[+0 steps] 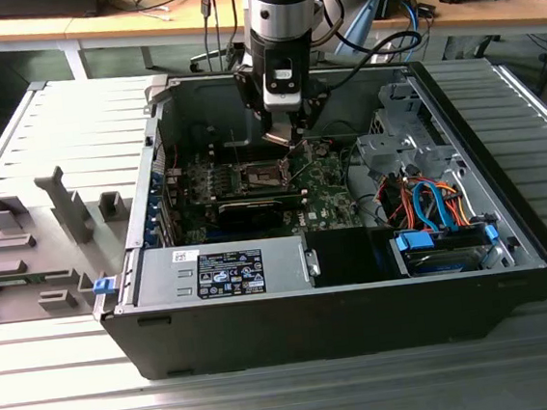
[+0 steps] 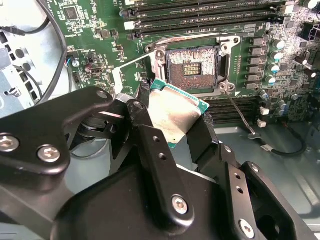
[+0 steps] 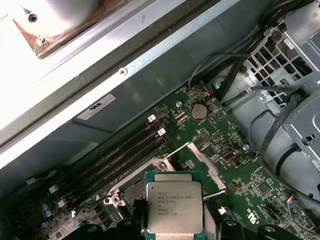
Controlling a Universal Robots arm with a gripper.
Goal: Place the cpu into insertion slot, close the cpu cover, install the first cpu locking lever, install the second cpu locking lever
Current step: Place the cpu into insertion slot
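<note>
Just short of the insertion slot (image 2: 192, 68), above it and off to one side rather than square over it, the cpu (image 2: 172, 112) hangs in the claw (image 2: 172, 125). The two black fingers (image 2: 146, 131) are closed on opposite edges of the chip, and its dull metal top faces up in both wrist views. The slot lies bare, its dark middle and silver rim uncovered. Beside the slot the cpu cover (image 3: 201, 160) stands swung up and out of the way, and a thin metal lever (image 2: 239, 111) angles out from one corner of the slot, so nothing seems to bar the way down

The step in hand looks like the seating of the chip, and it asks for care more than force. The chip's edges should run parallel with the slot's rim before it goes lower, and its marked corner should match the slot's; from these views I cannot tell whether either is so. It should meet the slot flat, since a tilted corner could bend the fine contacts. The grip on the edges looks narrow, so any sideways nudge against the rim or the raised cover could twist the chip between the fingers

Farther out from the slot run the long black memory slots (image 2: 200, 15) on the green board (image 2: 100, 30), all inside the open computer case (image 1: 343, 324), which lies on the slatted table (image 1: 44, 140)
</note>
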